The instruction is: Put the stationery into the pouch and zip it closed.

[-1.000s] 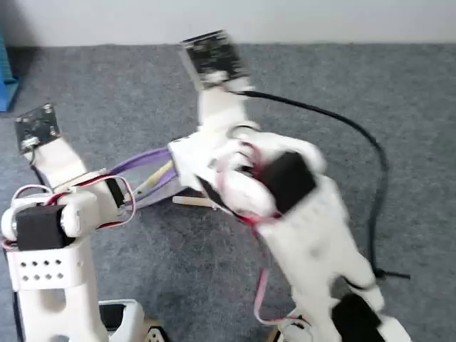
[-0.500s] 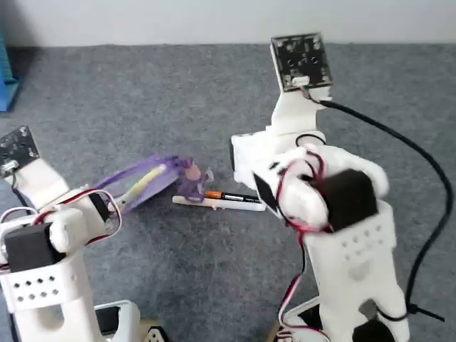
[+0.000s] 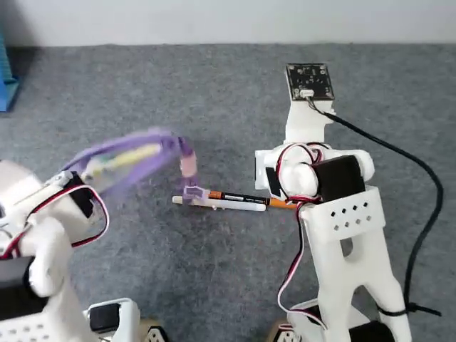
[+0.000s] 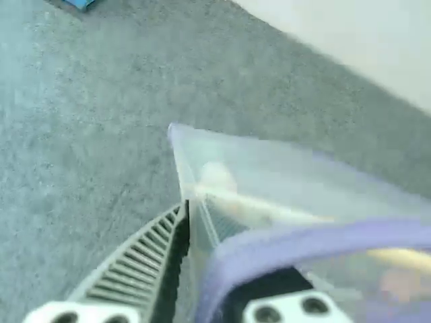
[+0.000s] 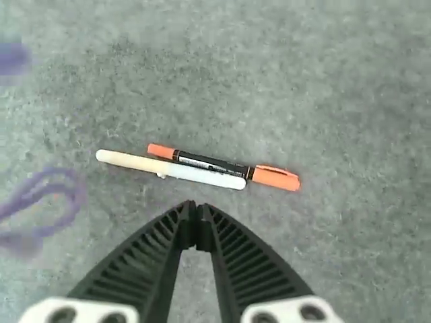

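Pouch (image 3: pixel 162 144) is rising off the surface (image 3: pixel 214 92), left claw (image 4: pixel 202 235) grasping it, yellow item (image 3: pixel 132 155) inside; right claw (image 5: pixel 196 219), clenched empty, is hovering over marker (image 5: pixel 222 168) and pen (image 5: pixel 168 166) not yet packed.

The table (image 3: pixel 142 92) has a grey, carpet-like top. Near its middle an orange-capped marker (image 5: pixel 222 167) and a white pen (image 5: pixel 168 166) lie flat, side by side and touching. A black cable (image 3: pixel 399 153) trails across the right side, and a blue object (image 3: pixel 7 78) sits at the left edge.

I see grey carpet (image 3: pixel 214 285) covering the whole surface, a pale wall (image 3: pixel 214 21) along the far edge, and a blue object (image 3: pixel 6 78) at far left.
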